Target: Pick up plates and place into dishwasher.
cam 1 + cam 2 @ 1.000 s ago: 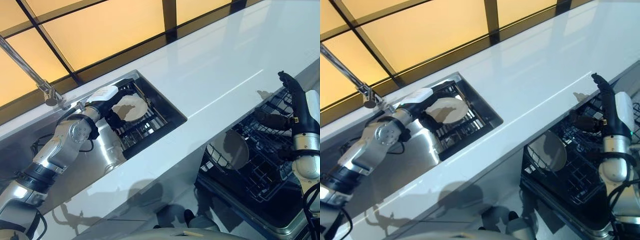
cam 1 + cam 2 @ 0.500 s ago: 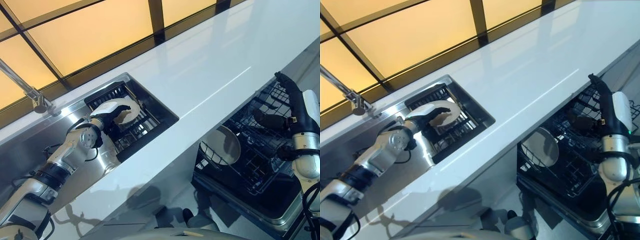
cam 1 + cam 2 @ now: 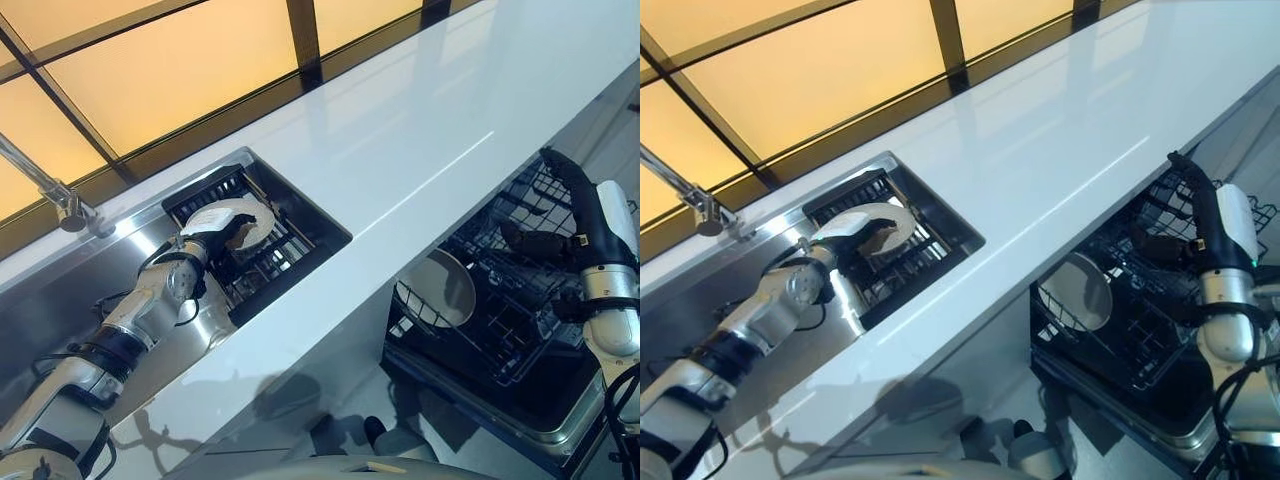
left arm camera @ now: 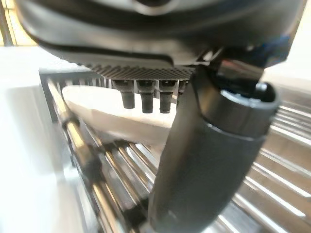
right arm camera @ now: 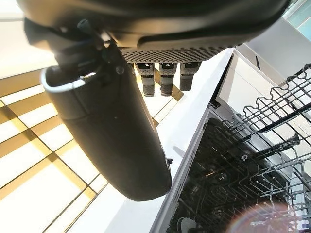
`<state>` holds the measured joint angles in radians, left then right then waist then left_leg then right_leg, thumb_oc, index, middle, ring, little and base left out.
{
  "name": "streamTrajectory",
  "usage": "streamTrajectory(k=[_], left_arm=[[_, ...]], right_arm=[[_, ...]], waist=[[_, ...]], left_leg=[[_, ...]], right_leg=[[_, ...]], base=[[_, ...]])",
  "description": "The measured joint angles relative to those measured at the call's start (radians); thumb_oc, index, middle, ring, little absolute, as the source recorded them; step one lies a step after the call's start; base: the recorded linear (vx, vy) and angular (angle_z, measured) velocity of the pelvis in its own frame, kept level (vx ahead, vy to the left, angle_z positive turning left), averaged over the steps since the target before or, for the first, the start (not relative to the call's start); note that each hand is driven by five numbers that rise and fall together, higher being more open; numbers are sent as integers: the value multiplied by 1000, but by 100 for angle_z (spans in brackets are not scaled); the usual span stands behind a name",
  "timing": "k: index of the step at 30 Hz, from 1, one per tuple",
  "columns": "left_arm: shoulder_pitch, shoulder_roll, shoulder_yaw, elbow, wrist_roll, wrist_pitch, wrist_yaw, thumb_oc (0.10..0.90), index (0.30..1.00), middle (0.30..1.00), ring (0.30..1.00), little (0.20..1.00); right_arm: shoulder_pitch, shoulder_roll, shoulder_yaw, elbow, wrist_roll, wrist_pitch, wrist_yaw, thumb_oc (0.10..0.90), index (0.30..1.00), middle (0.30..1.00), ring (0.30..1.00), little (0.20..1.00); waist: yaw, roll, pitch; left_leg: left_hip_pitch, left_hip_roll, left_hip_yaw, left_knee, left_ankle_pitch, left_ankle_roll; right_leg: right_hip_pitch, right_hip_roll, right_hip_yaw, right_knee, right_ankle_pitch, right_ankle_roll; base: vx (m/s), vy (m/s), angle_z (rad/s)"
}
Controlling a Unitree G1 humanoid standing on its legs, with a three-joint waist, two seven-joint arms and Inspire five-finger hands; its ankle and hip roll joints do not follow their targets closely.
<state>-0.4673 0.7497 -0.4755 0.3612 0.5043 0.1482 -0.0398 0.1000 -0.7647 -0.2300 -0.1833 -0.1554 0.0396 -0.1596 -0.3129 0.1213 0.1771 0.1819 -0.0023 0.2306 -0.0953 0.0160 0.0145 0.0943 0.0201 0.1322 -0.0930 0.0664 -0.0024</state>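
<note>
Left hand (image 3: 215, 222) has reached the round white plate (image 3: 252, 222), fingers straight; right hand (image 3: 572, 185) open.

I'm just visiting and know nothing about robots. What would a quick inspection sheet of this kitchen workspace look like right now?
Surface: long white countertop, glossy and bare, with a steel sink set into it.
Job's things: one white plate stands in the black rack inside the sink; another plate already stands in the dishwasher rack pulled out below the counter.
Clutter: nothing seen.
Hands: left hand reaches onto the sink plate, fingers over its rim, thumb in front; right hand is raised over the dishwasher rack, fingers straight, holding nothing.
Cables: black ones loop along both arms.
Surroundings: amber window panes behind the counter; a tap by the sink.
</note>
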Motion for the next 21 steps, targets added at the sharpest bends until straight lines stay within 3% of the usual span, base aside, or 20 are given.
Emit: streamTrajectory(k=[5, 13, 21], left_arm=[[-26, -19, -1, 176, 96, -84, 169, 800, 900, 900, 900, 900], [-41, -46, -14, 361, 179, -186, 340, 800, 900, 900, 900, 900], [-41, -56, -20, 425, 202, -204, 408, 800, 900, 900, 900, 900]], right_arm=[[0, -25, 11, 0, 18, -32, 17, 800, 900, 900, 900, 900], [0, -78, 15, 5, 33, -78, 41, 800, 900, 900, 900, 900], [1, -110, 15, 5, 37, -111, 60, 800, 900, 900, 900, 900]], waist=[[-19, -1, 0], [-40, -9, -1], [-52, -17, -4]], left_leg=[[2, 2, 15, 0, -2, -2], [19, 4, 47, 0, -12, -5], [20, 4, 58, 0, -13, -4]], right_leg=[[-2, 3, 13, 0, 0, 0], [3, 10, 42, 0, 0, 2], [1, 10, 51, 0, 5, 5]], base=[[11, 6, -5], [24, 12, -11], [22, 11, -4]])
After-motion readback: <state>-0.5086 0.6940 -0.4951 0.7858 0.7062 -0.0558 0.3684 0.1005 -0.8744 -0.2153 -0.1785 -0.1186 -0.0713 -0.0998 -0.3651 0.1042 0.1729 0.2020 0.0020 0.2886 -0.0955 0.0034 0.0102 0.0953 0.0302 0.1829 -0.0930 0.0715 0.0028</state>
